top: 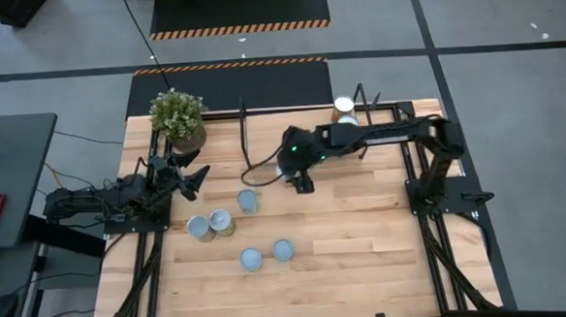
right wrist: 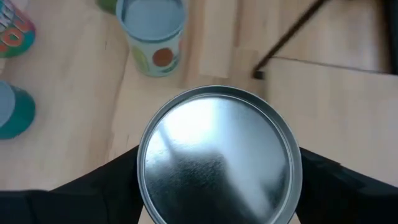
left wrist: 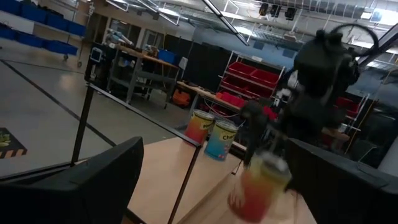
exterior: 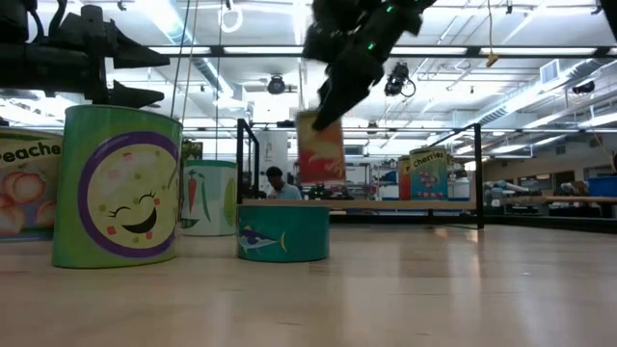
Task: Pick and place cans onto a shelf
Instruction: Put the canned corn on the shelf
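Right tool (top: 302, 180) grips a can (right wrist: 219, 155) clear above the surface, ready for the shelf (top: 397, 114); left tool (top: 195, 179) waits wide.

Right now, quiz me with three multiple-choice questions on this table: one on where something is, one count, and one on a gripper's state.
1. The potted plant stands: A) beside the left gripper B) at the right arm's base C) on the shelf.
2. Loose cans on the table: A) two B) five C) nine.
3. The right gripper is: A) open, empty B) shut on a can C) out of sight.
Answers: 1 A, the high view shows them side by side; 2 B, five tops show there; 3 B, its wrist view shows the can between its fingers.
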